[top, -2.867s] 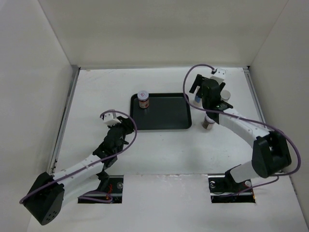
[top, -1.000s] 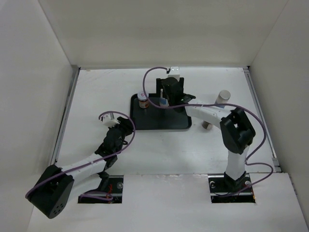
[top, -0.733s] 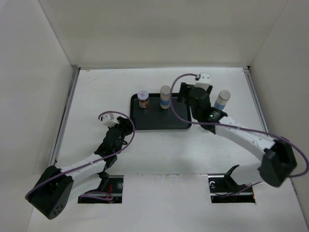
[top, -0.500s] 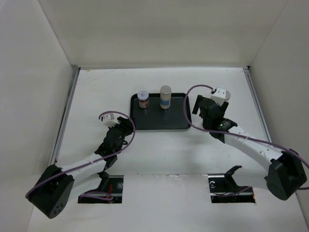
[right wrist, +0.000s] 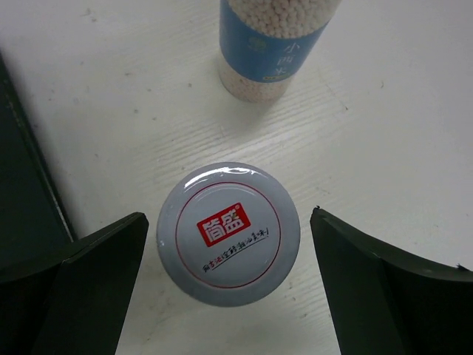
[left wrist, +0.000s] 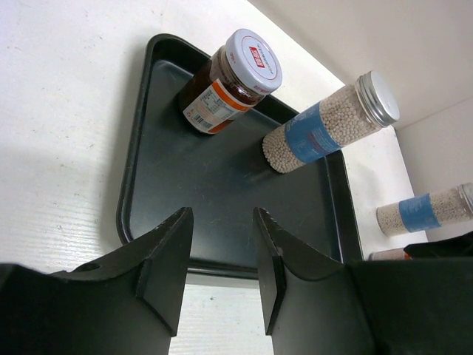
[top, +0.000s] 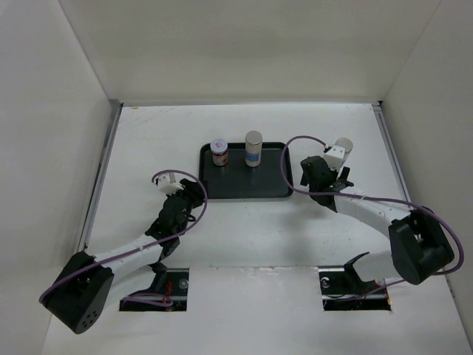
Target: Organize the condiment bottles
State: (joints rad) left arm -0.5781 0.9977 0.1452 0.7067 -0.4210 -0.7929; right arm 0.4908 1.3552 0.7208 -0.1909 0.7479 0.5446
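Roughly half of the sorting is looking done. A dark jar (left wrist: 225, 89) with a red-marked white lid and a pale blue-banded bottle (left wrist: 325, 126) are standing side by side at the far end of the black tray (top: 251, 186). The other two are waiting on the white table (top: 148, 140) to the tray's right: a second dark jar (right wrist: 229, 233) and, just beyond it, a second pale bottle (right wrist: 273, 41), both upright. The right gripper (right wrist: 227, 220) is hanging directly over that second jar with its jaws spread wide on either side of the lid, touching nothing. The left gripper (left wrist: 222, 222) is sitting near the tray's near-left corner, jaws narrowly apart and carrying nothing. By my reading, two placements are remaining.
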